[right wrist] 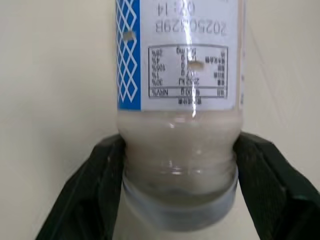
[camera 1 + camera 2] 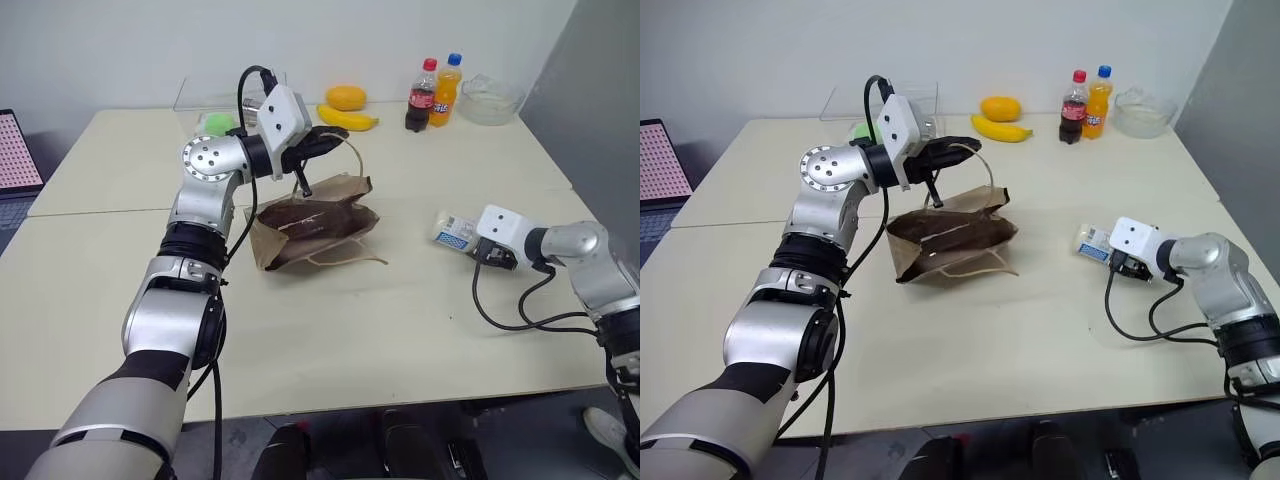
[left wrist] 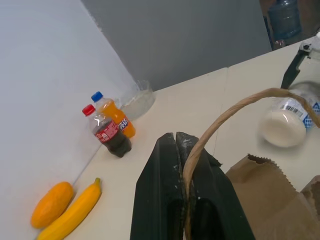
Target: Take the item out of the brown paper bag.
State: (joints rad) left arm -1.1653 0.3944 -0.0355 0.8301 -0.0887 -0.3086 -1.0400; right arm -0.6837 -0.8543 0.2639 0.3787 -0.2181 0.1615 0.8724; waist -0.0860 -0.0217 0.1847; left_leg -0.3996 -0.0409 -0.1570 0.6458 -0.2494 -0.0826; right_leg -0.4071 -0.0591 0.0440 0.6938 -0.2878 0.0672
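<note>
The brown paper bag (image 2: 315, 225) slumps creased on the middle of the table, its mouth facing up. My left gripper (image 2: 335, 135) hovers above it, shut on one thin loop handle (image 3: 225, 112) and holding that handle up. The item (image 2: 455, 231), a stubby whitish bottle with a blue-and-white label, lies on its side on the table to the right of the bag, outside it. My right gripper (image 2: 470, 240) is at the bottle's cap end. In the right wrist view its black fingers (image 1: 95, 190) press on both sides of the bottle's neck (image 1: 177, 145).
At the table's back stand a cola bottle (image 2: 421, 97) and an orange soda bottle (image 2: 447, 90), beside a clear bowl (image 2: 488, 98). A banana (image 2: 347, 118) and an orange fruit (image 2: 346, 97) lie left of them. A clear box holds a green ball (image 2: 219, 124).
</note>
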